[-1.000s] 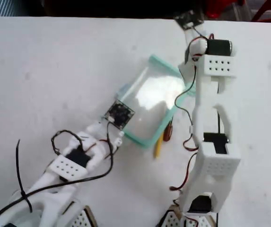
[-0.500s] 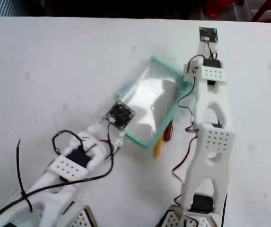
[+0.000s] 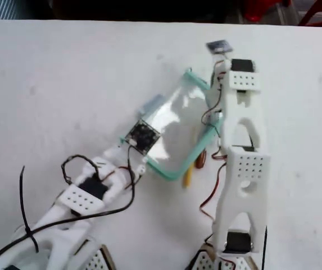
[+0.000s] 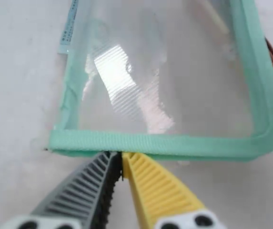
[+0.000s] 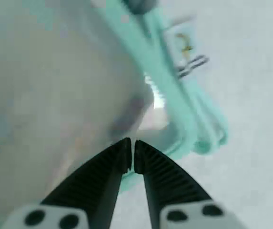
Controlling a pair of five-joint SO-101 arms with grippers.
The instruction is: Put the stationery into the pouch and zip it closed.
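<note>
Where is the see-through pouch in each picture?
High view: the pouch lies in the middle, between the two arms.
Left wrist view: the pouch spreads out beyond the left tool, which pinches its edge.
Right wrist view: the pouch lies just beyond the right tool.
Shared landmark: its green trim.

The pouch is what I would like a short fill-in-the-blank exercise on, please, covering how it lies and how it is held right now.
1. The clear pouch has a fabric border coloured ___.
2. The left gripper has its jaws ___ on that border.
3. The pouch lies on a ___ table.

Missing words: green; shut; white.
</note>
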